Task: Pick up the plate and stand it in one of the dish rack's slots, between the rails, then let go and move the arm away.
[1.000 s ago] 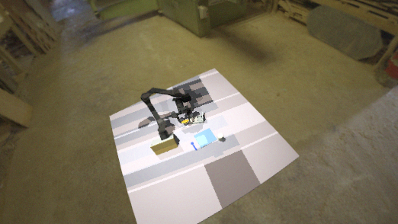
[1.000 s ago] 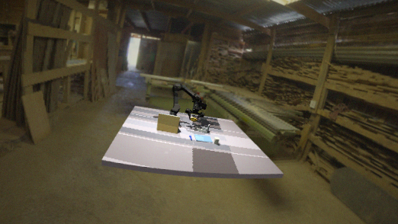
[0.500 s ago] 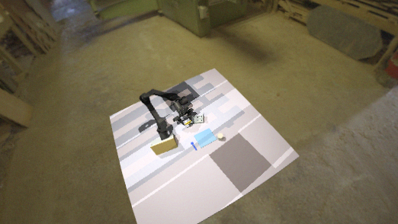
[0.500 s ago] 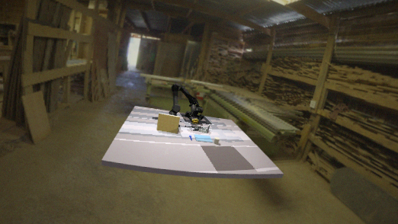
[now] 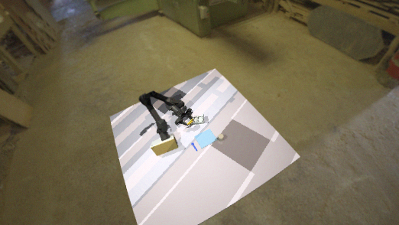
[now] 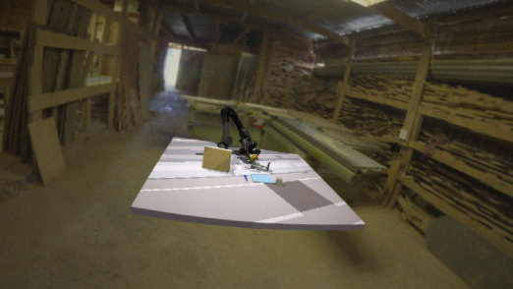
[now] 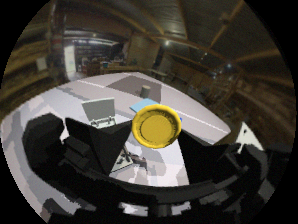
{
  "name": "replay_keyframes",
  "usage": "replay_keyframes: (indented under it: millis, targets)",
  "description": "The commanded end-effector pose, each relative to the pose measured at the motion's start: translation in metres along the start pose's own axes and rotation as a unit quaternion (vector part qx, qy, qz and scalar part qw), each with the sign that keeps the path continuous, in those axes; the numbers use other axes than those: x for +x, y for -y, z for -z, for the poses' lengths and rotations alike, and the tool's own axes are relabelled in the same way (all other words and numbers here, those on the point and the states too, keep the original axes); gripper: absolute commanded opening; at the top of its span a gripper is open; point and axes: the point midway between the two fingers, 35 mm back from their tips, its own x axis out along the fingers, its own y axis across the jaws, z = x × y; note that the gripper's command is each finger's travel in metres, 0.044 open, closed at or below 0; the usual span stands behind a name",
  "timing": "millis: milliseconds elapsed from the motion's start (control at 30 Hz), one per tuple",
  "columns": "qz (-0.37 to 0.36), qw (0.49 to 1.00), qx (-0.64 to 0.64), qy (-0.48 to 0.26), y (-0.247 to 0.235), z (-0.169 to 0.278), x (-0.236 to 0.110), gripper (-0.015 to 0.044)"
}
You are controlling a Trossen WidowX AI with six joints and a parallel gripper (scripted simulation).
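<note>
From above, the claw (image 5: pixel 189 121) pinches the yellow plate (image 5: pixel 189 122) just beside the dish rack (image 5: pixel 199 119); side view shows it low over the rack for slotting; wrist view shows the plate on edge, face-on between 2 fingers.

So the desk (image 5: pixel 244 191) is a flat slab patterned in grey, white and pale lilac blocks and stripes. Sitting on it: a tan box (image 5: pixel 164 145) at the arm's foot, a light blue sheet (image 5: pixel 205 138), a short blue stick (image 5: pixel 194 146) beside that, a small beige cylinder (image 5: pixel 221 136), and the little dish rack (image 5: pixel 199 119).
</note>
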Motion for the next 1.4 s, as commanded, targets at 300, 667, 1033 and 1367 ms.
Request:
replay_keyframes:
  millis: [300, 667, 1033, 1367]
  targets:
    - [-0.114, 0.989, -0.022, 0.093, -0.013, 0.010, -0.012, 0.0000]
    - [-0.213, 0.964, -0.026, 0.155, -0.019, 0.020, -0.031, 0.0000]
    - [-0.314, 0.928, -0.001, 0.202, -0.018, 0.027, -0.056, 0.0000]
    - [-0.336, 0.918, 0.008, 0.210, -0.016, 0.028, -0.062, 0.0000]
